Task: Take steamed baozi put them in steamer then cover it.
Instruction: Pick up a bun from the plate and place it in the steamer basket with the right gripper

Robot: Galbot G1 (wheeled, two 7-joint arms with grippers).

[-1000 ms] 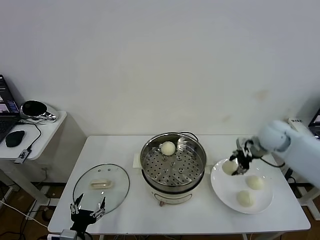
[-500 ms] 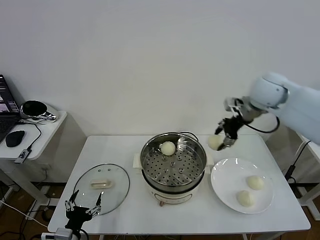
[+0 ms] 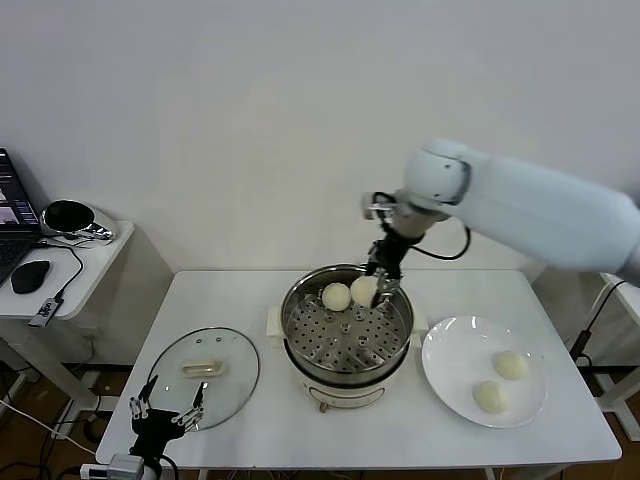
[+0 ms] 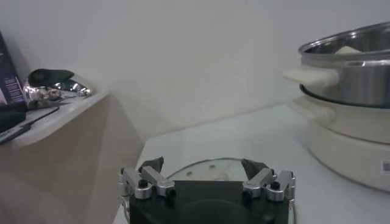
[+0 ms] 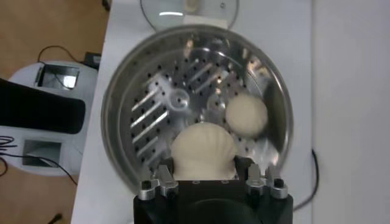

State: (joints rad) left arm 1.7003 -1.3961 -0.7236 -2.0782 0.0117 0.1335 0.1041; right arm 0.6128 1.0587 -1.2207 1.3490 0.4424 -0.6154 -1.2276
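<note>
Steamed baozi, four in all. Head view: one baozi [image 3: 336, 296] rests on the perforated tray at the far side of the steamer [image 3: 346, 336]; a second, the held baozi [image 3: 364, 290], hangs just beside it above the far rim, clamped in the right gripper [image 3: 380, 285], whose arm reaches in from the right. Two more baozi [image 3: 510, 365] [image 3: 489, 397] lie on the white plate [image 3: 450, 350] to the right of the steamer, well apart from it. The cover [image 3: 203, 370] lies flat on the bench [image 3: 400, 430] to the left of the steamer, handle up. The left gripper [image 3: 165, 418] sits low at the near bench edge by the cover, fingers spread apart.

Left wrist view: left gripper [image 4: 207, 182], fingers wide and holding nothing; cover [image 4: 213, 170] just beyond them; steamer [image 4: 350, 91] with its side handle farther off on its cream base.

Right wrist view: right gripper [image 5: 210, 176] closed on the held baozi [image 5: 202, 151] above the steamer tray [image 5: 164, 109]; the resting baozi [image 5: 246, 114] near it; cover [image 5: 186, 9] beyond the steamer.
</note>
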